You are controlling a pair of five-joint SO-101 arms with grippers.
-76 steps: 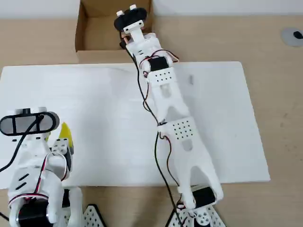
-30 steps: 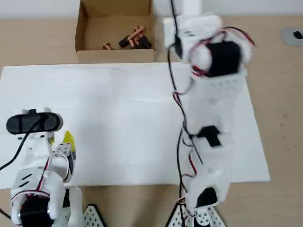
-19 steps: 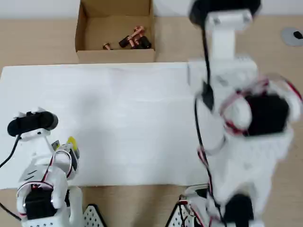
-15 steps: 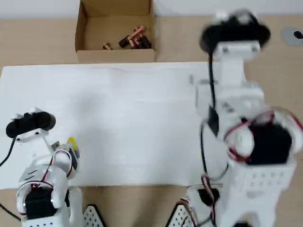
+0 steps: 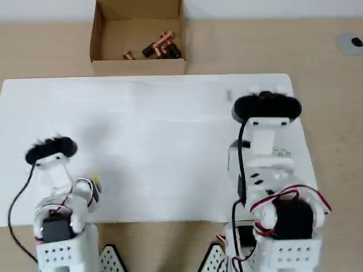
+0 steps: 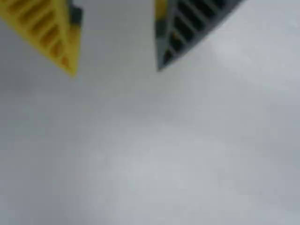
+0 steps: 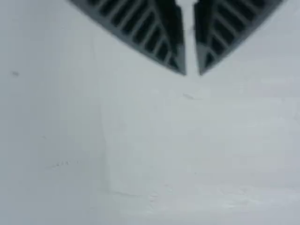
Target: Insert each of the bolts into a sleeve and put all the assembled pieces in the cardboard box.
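**Both arms at the near edge, pieces in the box**

High view: The cardboard box (image 5: 139, 67) stands at the table (image 5: 334, 141) edge opposite the arms, left of that edge's middle and open at the top. Inside it lie the assembled pieces (image 5: 160, 49), copper and black, bunched against the box's right wall. One small copper piece (image 5: 128, 55) lies a little apart from them, nearer the box's middle. How many pieces are in the bunch is hard to tell. A white sheet (image 5: 159, 141) covers most of the table between the box and the arms, and its far edge runs just beside the box's front wall. The left arm (image 5: 59, 218) is folded up at the near left corner of the table. The right arm (image 5: 272, 187) is folded up near the near right corner, with its black wrist camera over the right part of the sheet. Both arms are well apart from the box.

Left wrist view: The left tool (image 6: 116, 70) points down at the white sheet. Its yellow finger (image 6: 47, 33) and its dark finger (image 6: 187, 28) are spread wide, with nothing between them.

Right wrist view: The right tool (image 7: 192, 72) also hangs over the white sheet. Its two dark fingers (image 7: 140, 28) are drawn together, with a thin slit between the tips, and they grip nothing.
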